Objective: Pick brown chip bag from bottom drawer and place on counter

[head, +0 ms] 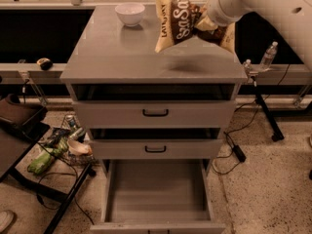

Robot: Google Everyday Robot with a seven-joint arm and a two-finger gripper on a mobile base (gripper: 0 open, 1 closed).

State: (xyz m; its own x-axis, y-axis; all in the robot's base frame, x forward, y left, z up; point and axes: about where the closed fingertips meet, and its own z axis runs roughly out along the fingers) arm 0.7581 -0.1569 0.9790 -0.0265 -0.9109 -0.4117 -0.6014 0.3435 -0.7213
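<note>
The brown chip bag (181, 21), dark brown with cream ends and white script, hangs in the air above the back right of the counter (126, 57). My gripper (204, 22) is shut on the bag's middle, pinching it, with the white arm coming in from the upper right. The bag's shadow falls on the counter below it. The bottom drawer (156, 191) is pulled out at the foot of the cabinet and its grey floor is bare.
A white bowl (129, 12) sits at the back of the counter, left of the bag. Two upper drawers with black handles (155, 113) are slightly ajar. A dark side table (19, 130) and clutter stand at the left. Water bottles (268, 55) stand at the right.
</note>
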